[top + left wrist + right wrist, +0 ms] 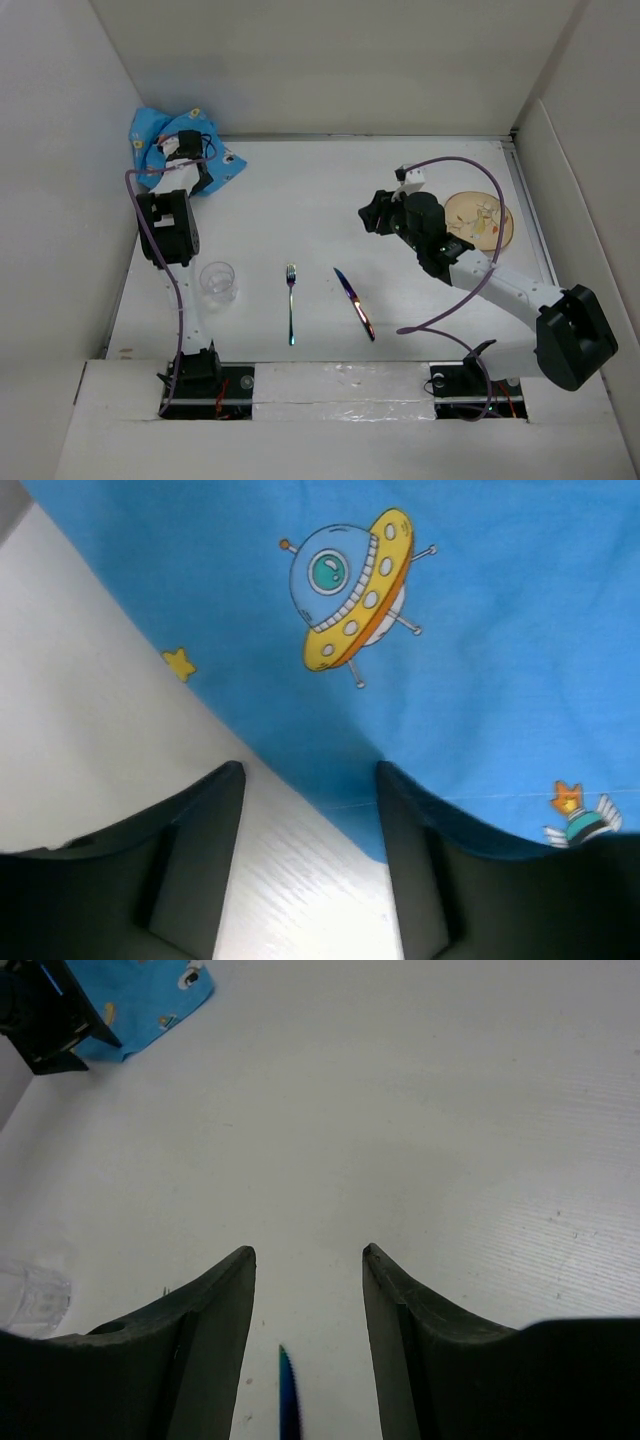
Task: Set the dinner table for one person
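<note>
1. Blue placemat [150, 140], crumpled into the ten o'clock corner of the dinner table [300, 190], against the walls; printed with a yellow flying saucer [350, 585] and a star [179, 663].
2. Left gripper [310, 770] over the placemat's edge, fingers apart.
3. Glass [218, 281] at eight o'clock; fork [291, 300] and knife [353, 302] at six, near each other, not touching.
4. Right gripper [305, 1250] above the bare white middle, fingers apart, empty.
5. Round plate [478, 220] at three o'clock, near the right edge.

One dinner table [300, 190], holding one fork [291, 300], one knife [354, 302], one clear glass [217, 281], one round tan plate [492, 228] and one blue placemat [150, 140] (crumpled, printed with cartoon spaceships).
</note>
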You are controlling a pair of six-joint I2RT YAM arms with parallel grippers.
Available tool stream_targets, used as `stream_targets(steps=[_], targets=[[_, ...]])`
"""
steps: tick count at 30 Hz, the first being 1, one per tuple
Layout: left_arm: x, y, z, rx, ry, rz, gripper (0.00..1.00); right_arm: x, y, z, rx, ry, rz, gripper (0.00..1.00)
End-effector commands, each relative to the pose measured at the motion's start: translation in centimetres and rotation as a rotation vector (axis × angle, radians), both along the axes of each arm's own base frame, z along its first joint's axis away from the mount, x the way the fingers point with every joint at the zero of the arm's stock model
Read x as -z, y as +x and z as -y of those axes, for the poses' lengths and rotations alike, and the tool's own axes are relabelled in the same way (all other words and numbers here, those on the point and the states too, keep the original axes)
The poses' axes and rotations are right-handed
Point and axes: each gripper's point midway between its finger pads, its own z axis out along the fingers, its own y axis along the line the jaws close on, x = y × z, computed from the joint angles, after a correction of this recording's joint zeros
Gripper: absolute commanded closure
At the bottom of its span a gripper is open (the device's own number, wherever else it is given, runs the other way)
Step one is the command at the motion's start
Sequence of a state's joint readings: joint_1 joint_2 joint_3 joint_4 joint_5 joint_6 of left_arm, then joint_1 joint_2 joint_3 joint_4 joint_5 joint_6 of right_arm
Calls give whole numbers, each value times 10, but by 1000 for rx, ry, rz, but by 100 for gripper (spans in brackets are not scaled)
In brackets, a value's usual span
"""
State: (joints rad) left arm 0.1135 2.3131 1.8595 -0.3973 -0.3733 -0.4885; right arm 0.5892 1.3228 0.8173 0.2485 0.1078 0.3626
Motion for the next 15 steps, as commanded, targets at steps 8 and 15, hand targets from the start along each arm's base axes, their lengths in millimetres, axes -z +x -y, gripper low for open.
stream_targets(steps=[8,15], targets=[[-29,23,73,171,-87,95,100,-36,8,-9,-2,40,87,59],[-70,3,202,436,-145,229,100,-28,17,-3,52,13,66,89]])
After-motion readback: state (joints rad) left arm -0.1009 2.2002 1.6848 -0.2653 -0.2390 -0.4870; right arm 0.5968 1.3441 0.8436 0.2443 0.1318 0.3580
